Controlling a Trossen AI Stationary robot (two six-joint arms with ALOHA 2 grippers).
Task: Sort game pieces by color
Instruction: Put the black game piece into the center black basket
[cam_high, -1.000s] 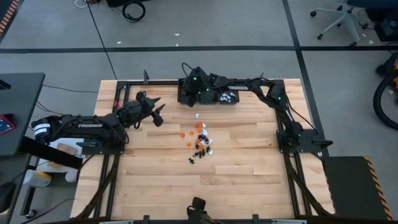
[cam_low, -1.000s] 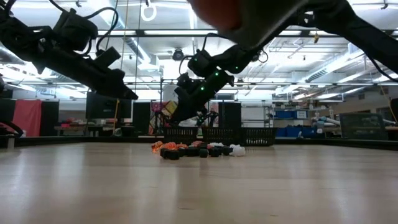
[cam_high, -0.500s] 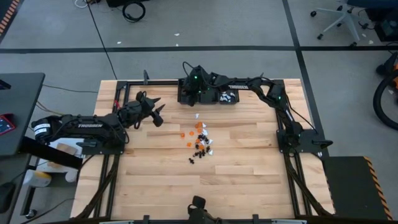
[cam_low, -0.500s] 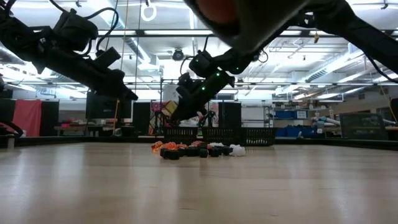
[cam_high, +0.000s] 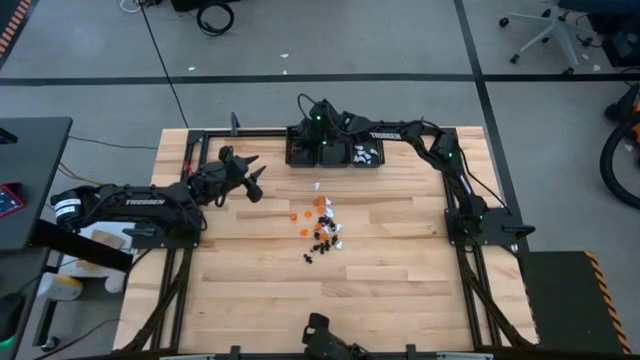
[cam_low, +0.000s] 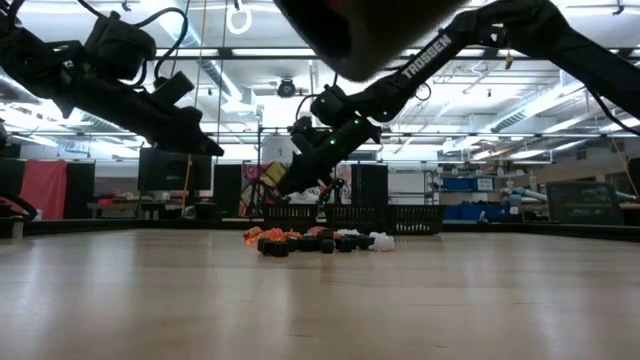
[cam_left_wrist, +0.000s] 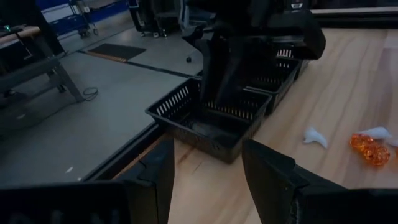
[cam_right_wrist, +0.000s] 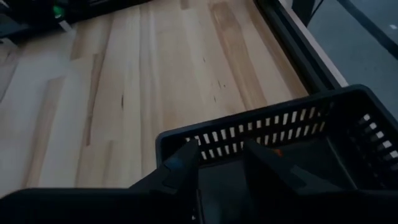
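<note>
The game pieces (cam_high: 320, 225) lie in a loose pile of orange, black and white bits at the table's middle, also seen in the low view (cam_low: 315, 241). Some white pieces (cam_high: 367, 155) lie in the right-hand bin. My right gripper (cam_right_wrist: 222, 165) hangs open over the left-hand black bin (cam_right_wrist: 273, 134) at the far edge, holding nothing. A small orange spot (cam_right_wrist: 278, 151) shows inside that bin. My left gripper (cam_high: 253, 175) waits open above the table, left of the pile and bins, its fingers (cam_left_wrist: 155, 177) pointing at the left-hand bin (cam_left_wrist: 211, 118).
Three small black mesh bins (cam_high: 333, 154) stand side by side at the far edge, inside a black frame rail (cam_high: 210, 135). Stray white (cam_left_wrist: 316, 137) and orange (cam_left_wrist: 367, 149) pieces lie between the bins and the pile. Bare wood (cam_high: 380, 290) lies near and to the sides.
My right gripper has risen a little over the left-hand bin. The pile and my left arm have kept still.
</note>
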